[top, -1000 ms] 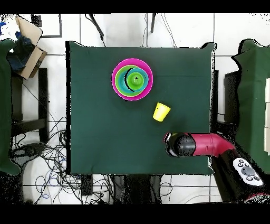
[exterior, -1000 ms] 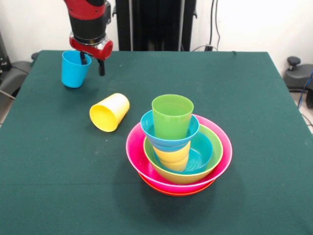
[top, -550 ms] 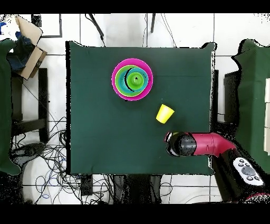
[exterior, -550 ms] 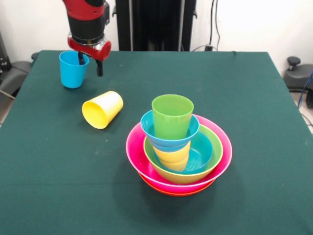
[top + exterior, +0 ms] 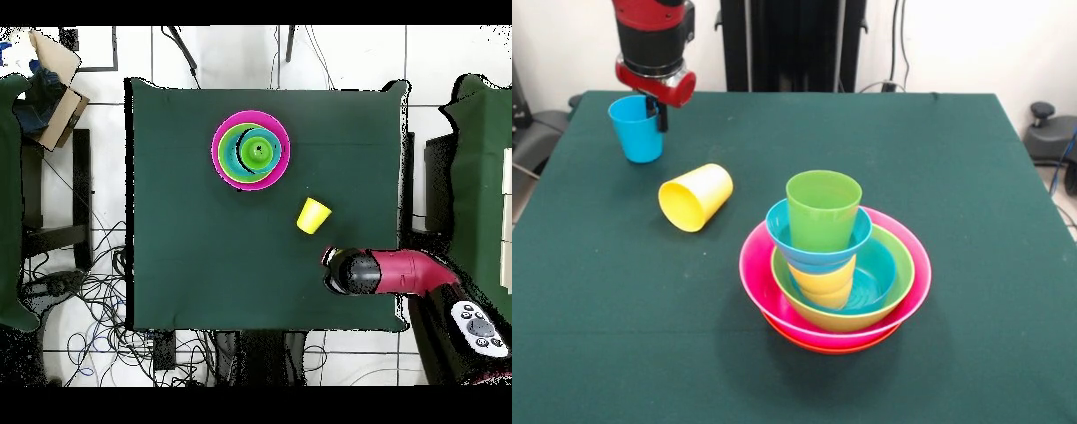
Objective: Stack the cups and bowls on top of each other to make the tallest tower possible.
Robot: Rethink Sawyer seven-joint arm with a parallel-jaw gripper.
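Front and overhead views of a green table (image 5: 971,177) with a partly built tower (image 5: 834,265) and two loose cups.

The tower stands in the table's middle zone in the front view, slightly toward the near edge. From below: an orange bowl (image 5: 821,343) showing only as a thin rim, a pink bowl (image 5: 764,291), a lime bowl (image 5: 887,296), a blue bowl set inside it, a squat yellow-orange cup (image 5: 823,283) in that, a small blue bowl (image 5: 781,230) on that cup, and a green cup (image 5: 823,210) upright on top. Overhead, the tower (image 5: 251,150) reads as concentric rings close to the top table edge.

A yellow cup (image 5: 696,198) lies on its side between the tower and the far left corner, mouth turned toward the near left, apart from both. Overhead it (image 5: 313,215) lies between tower and arm.

A light blue cup (image 5: 636,129) stands upright near the far left corner, close to the left edge. The gripper (image 5: 656,110) is at its rim, one finger (image 5: 662,117) showing outside the wall on the cup's right; the jaws appear closed over that wall, holding the cup. Overhead, the arm (image 5: 385,273) covers this cup.

The table right of the tower and the near strip are bare cloth.
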